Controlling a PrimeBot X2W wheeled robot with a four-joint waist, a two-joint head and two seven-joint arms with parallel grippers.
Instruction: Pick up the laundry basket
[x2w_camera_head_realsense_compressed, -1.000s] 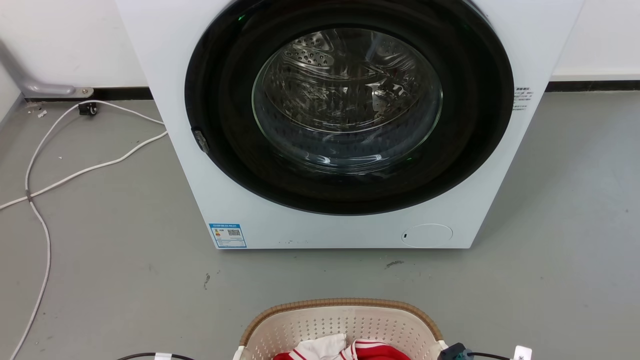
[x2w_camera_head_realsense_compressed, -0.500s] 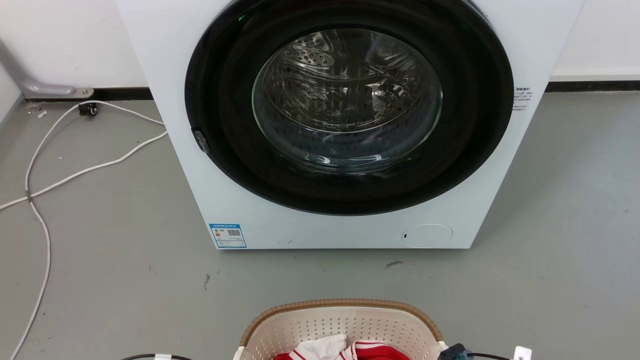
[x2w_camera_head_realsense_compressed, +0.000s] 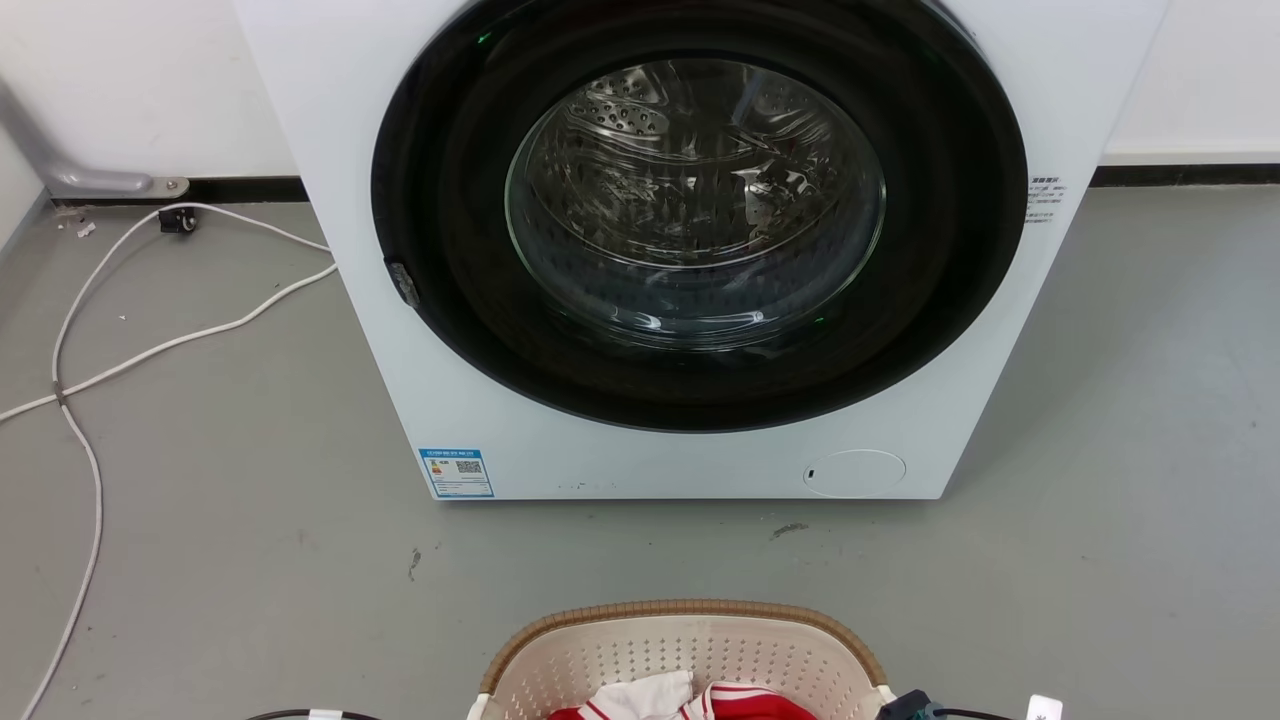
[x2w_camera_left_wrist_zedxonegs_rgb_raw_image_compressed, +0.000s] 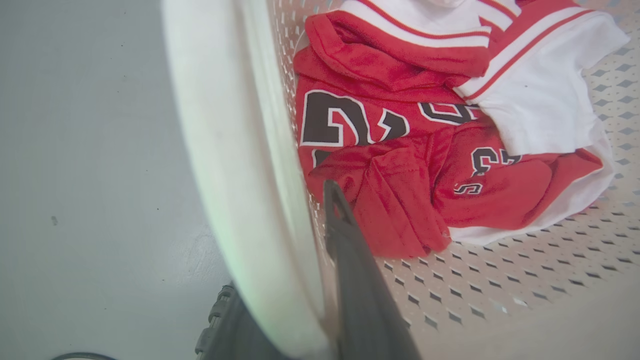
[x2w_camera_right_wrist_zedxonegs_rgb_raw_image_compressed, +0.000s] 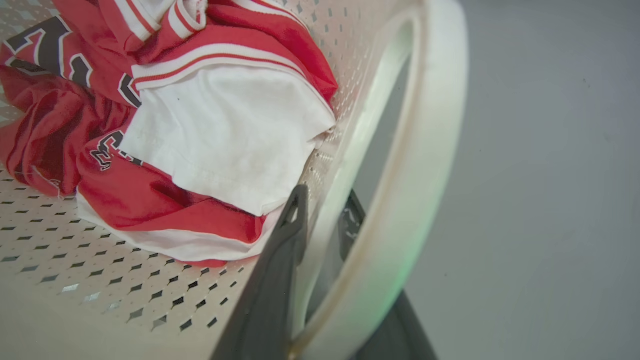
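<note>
Bright even light; blurred near handles.

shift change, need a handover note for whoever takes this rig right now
Left pincer: straddles the left white handle of the cream perforated plastic laundry basket, one finger inside; clamped or not, unclear.
Right pincer: shut on the basket's right wall, by its handle.
Basket, holding red-and-white clothes, is before the white front-loading washing machine.
Done: reach. To do: confirm left grip, lift.
</note>
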